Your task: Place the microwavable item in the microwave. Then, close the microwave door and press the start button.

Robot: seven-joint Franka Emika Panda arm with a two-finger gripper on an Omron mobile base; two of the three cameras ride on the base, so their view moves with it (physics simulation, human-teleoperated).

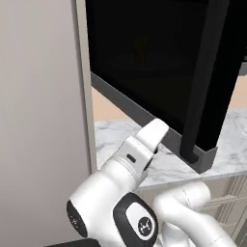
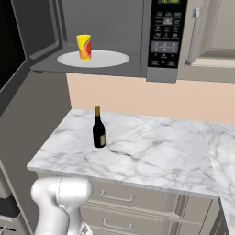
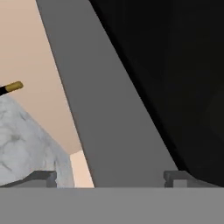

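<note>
we see small yellow cup [image 2: 83, 47] on white turntable inside dark grey microwave [image 2: 137, 41] | done: placing | left: black glass door [image 1: 159, 62] open, start unpressed | gripper [image 3: 111, 177] jaws apart, empty, near door frame

The white arm [image 1: 144, 193] rises from the base, bends at its dark-jointed elbow and reaches up and forward, the wrist angled upward. The gripper [image 3: 111, 177] stands spread wide, its two dark fingertips [image 3: 41, 178] far apart with nothing between them. The hand itself points along a flat surface just ahead of its fingers.
</note>
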